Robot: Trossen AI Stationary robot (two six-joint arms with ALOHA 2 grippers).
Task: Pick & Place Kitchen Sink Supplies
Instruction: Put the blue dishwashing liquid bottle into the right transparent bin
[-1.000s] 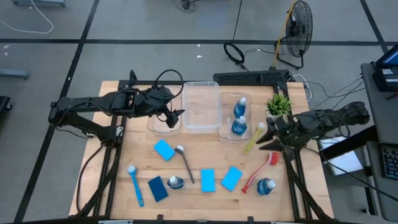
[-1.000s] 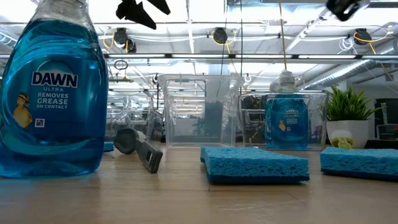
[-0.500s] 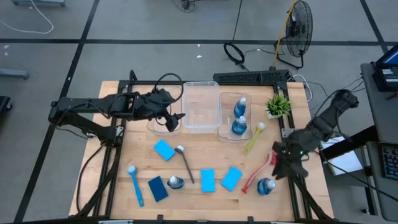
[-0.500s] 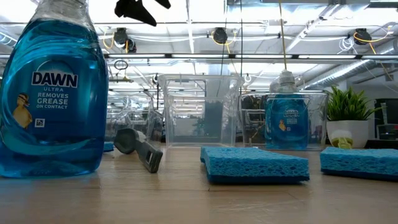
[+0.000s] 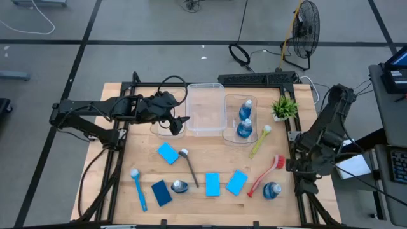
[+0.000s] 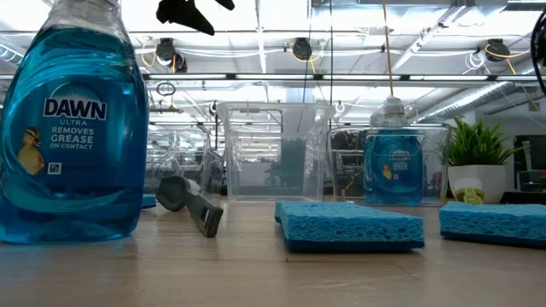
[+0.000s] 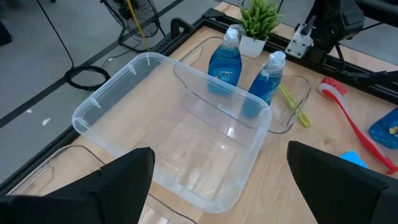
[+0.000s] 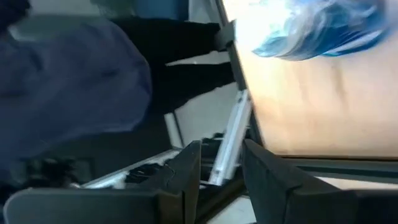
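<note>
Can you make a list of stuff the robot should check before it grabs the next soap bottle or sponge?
1. Left gripper open and empty, above the left bin: ok.
2. Right gripper ready over a target: not ok. It points down past the table's front edge, fingers close together with nothing between them.
3. Two soap bottles already stand in the right bin: ok.
4. The bottle near the right edge lies free, beside the red brush: ok.
5. Whether that bottle touches the red brush: it does not.
6. Four sponges lie flat and apart on the table: ok.
</note>
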